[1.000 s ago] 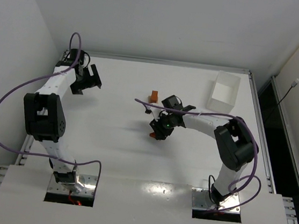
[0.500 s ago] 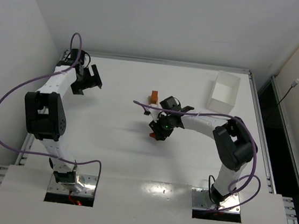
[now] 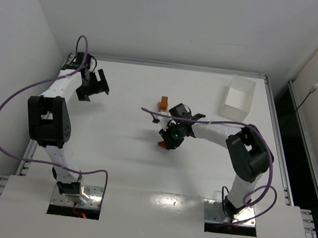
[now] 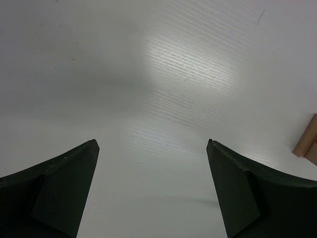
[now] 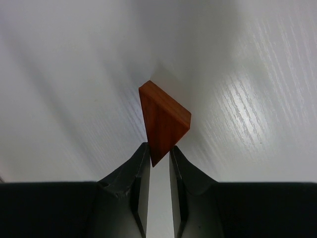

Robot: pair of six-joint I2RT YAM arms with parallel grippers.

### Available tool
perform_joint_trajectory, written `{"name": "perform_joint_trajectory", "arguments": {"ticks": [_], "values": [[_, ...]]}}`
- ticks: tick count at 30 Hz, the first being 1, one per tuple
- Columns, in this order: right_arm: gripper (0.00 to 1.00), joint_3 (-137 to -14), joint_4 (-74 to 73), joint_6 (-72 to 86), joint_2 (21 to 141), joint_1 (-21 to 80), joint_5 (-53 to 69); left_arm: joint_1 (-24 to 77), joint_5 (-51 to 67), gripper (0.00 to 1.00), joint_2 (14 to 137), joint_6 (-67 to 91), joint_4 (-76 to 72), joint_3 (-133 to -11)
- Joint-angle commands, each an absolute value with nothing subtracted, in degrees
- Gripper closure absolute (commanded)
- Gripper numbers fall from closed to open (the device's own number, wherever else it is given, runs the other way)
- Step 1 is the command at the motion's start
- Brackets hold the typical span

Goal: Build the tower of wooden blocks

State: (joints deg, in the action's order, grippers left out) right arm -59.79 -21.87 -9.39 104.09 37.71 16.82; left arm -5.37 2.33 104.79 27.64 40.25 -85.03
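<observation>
Since a second ago, my right gripper [image 5: 159,157] has narrowed onto the smooth, grained reddish-brown wedge [image 5: 164,120], pinching its tip near the wood block tower [image 3: 163,103]. I see my left gripper [image 4: 152,148] gaping wide, empty.

No text, label, brand, number or sign can be read on anything in view.

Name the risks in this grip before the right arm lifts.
The right gripper pinches only the narrow corner of the reddish-brown triangular wooden wedge; its sloped faces could let it slip or swivel. Carried skewed, it may land crooked on the orange wooden block and knock it over.
</observation>
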Motion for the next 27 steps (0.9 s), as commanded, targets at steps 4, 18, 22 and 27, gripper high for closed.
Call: {"name": "perform_joint_trajectory", "arguments": {"ticks": [4,18,22,27], "values": [[1.0,-58.45,-20.57,-8.09,100.64,39.02,9.61,-6.15,9.47,0.14,104.94,24.0,39.9,-87.02],[1.0,-57.92,-11.97,-7.2,87.82,38.5,-8.34,-6.68,63.61,0.07,95.1,13.1,30.94,-66.71],[1.0,-53.2,-4.59,-10.98,82.11,39.73,-13.35,-6.15,71.79,0.07,95.1,15.2,27.78,-66.01],[1.0,-43.97,11.03,-24.15,73.93,44.73,-14.68,-4.23,75.59,0.07,95.71,16.0,26.37,-66.53]]}}
